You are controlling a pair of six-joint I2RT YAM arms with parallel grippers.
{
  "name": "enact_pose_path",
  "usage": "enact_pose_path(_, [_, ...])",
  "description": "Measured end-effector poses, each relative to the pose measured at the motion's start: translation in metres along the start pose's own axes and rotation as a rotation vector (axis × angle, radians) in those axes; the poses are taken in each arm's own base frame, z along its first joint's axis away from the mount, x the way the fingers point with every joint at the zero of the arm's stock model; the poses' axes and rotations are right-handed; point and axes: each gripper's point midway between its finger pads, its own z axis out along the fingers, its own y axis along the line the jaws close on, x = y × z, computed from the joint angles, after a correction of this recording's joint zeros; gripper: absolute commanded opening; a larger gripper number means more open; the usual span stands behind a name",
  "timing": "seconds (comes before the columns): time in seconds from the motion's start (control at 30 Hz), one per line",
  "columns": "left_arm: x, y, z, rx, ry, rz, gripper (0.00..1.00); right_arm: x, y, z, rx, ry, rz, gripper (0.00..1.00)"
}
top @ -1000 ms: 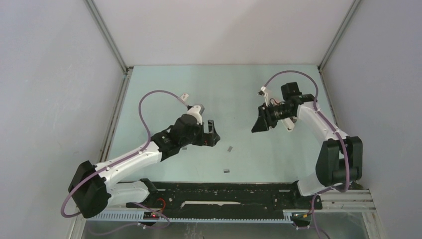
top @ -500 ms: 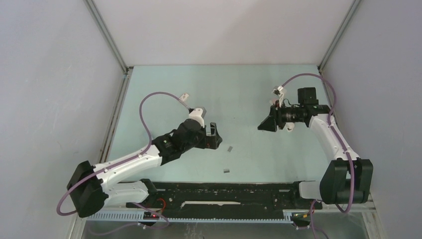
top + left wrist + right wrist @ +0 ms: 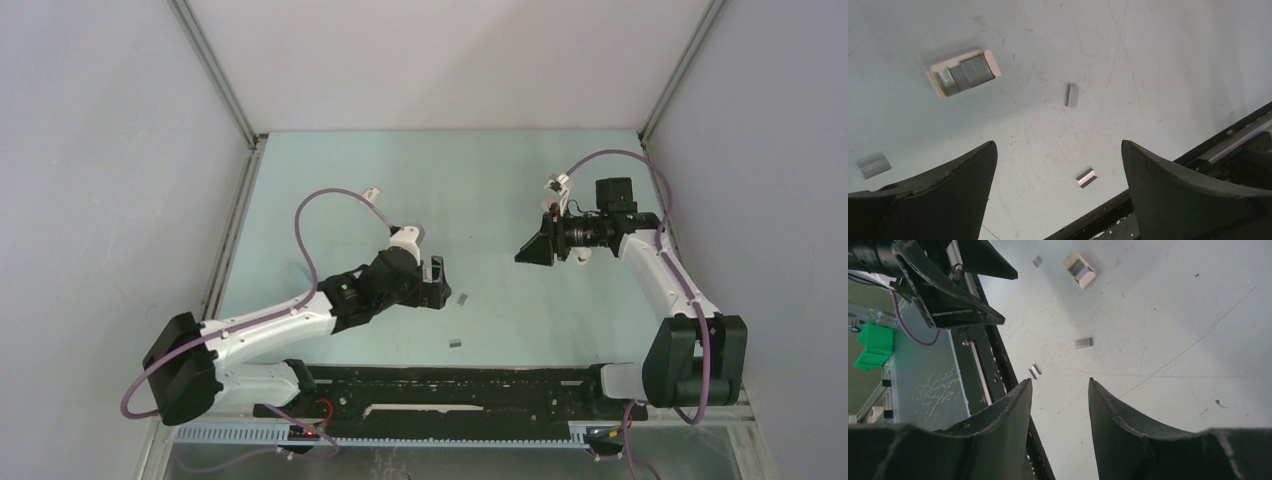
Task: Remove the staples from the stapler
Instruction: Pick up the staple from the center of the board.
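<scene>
A white stapler shows partly, under my right arm. Short grey staple strips lie loose on the pale green table: one (image 3: pixel 462 297) just right of my left gripper (image 3: pixel 432 278) and one (image 3: pixel 455 342) near the front rail. The left wrist view shows those two strips (image 3: pixel 1072 95) (image 3: pixel 1086 177) and a third (image 3: pixel 873 166) at the left edge. My left gripper (image 3: pixel 1058 145) is open and empty above the table. My right gripper (image 3: pixel 525 252) hovers to the right, open and empty (image 3: pixel 1060 382). Its view shows the strips too (image 3: pixel 1083 343) (image 3: pixel 1035 371).
A small pinkish-white box (image 3: pixel 964 73) holds several grey staple strips; it also shows in the right wrist view (image 3: pixel 1080 269). The black rail (image 3: pixel 450 385) runs along the near table edge. Grey walls enclose the left, right and back.
My left gripper has moved right and nearer, toward the loose strips. My right arm drew back to the right and has held still for the last half second.
</scene>
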Motion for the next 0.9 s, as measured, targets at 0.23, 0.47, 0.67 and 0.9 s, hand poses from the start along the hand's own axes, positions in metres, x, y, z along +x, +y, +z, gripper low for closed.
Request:
enact_pose_path(0.23, [0.017,-0.001,0.011,-0.048,0.075,0.044,0.99,0.002,-0.004,0.004,-0.014,0.004,0.022,0.55])
enact_pose_path(0.47, [0.009,-0.010,0.021,-0.083,0.099,0.062,0.95,0.002,-0.004,0.004,-0.015,0.003,0.022,0.55])
enact_pose_path(0.67, [0.010,-0.010,0.037,-0.154,0.153,0.089,0.81,0.002,-0.004,0.004,-0.015,0.004,0.022,0.55])
enact_pose_path(0.9, [0.010,-0.020,0.067,-0.220,0.238,0.127,0.66,0.003,-0.005,0.005,-0.016,0.007,0.030,0.55])
